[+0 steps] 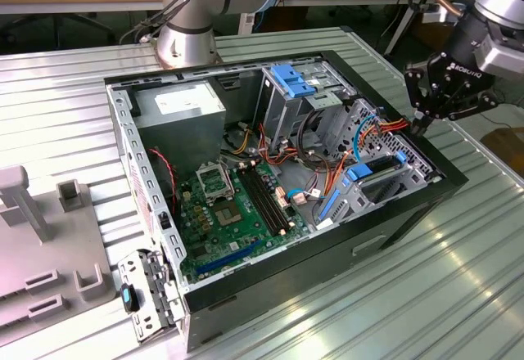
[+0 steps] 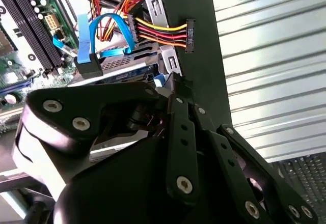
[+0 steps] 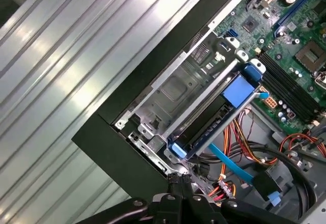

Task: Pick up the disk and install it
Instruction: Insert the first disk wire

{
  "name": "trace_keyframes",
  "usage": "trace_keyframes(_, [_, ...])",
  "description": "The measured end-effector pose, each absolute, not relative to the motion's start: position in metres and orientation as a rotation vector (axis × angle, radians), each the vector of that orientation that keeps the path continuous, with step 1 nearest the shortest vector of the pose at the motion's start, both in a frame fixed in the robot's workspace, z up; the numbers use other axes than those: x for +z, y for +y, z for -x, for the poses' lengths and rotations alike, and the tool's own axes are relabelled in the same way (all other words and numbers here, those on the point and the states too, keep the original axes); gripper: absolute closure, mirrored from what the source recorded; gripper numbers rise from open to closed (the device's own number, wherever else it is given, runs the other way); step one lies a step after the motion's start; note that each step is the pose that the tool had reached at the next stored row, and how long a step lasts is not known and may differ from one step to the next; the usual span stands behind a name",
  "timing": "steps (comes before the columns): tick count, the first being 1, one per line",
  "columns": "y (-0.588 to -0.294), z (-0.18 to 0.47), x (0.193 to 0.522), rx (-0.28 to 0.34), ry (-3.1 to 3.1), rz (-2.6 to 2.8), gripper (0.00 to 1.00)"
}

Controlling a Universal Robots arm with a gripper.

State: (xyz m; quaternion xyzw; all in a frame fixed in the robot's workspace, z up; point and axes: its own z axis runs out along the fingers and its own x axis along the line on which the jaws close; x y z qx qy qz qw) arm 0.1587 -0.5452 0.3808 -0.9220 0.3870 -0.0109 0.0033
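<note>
Nearest to the lens in both wrist views are the black links of the pincer (image 2: 173, 81), and its two fingertips stand pressed together with nothing held between them. In the exterior view the pincer (image 1: 422, 121) hangs above the corner of the open case (image 1: 327, 262), on the exterior view's right, close over the wall and a bundle of coloured wires (image 2: 163, 33). The disk (image 3: 206, 124) is not in the pincer. It lies inside the case, in the metal bay just beside the black wall, with blue caddy pieces at both short ends. Its long axis runs along that wall, and one short end points toward the pincer, which is just beyond this end and above it. In the exterior view the disk (image 1: 372, 172) therefore lies from the pincer down and toward the exterior view's left, further into the case. I judge that it sits in the bay already, but I cannot tell if it is pushed fully home. The case rests on the ribbed tabletop (image 1: 409, 311).
</note>
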Motion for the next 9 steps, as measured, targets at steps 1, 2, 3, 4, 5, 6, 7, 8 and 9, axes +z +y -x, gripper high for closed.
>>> trace_keyframes(1, [-0.545,-0.159,0.381,-0.034,1.196,2.897,0.89])
trace_keyframes(2, [-0.545,-0.159,0.381,-0.034,1.177,2.905,0.89])
trace_keyframes(3, [-0.545,-0.159,0.381,-0.034,1.163,2.91,0.89])
trace_keyframes(4, [-0.544,-0.16,0.381,-0.034,1.157,2.913,0.89])
trace_keyframes(5, [-0.54,-0.165,0.38,-0.034,1.156,2.913,0.89])
trace_keyframes(6, [-0.537,-0.168,0.38,-0.034,1.156,2.913,0.89])
trace_keyframes(7, [-0.534,-0.17,0.38,-0.034,1.156,2.913,0.89])
trace_keyframes(8, [-0.532,-0.172,0.379,-0.034,1.155,2.914,0.89])
trace_keyframes(9, [-0.53,-0.172,0.379,-0.034,1.145,2.918,0.89])
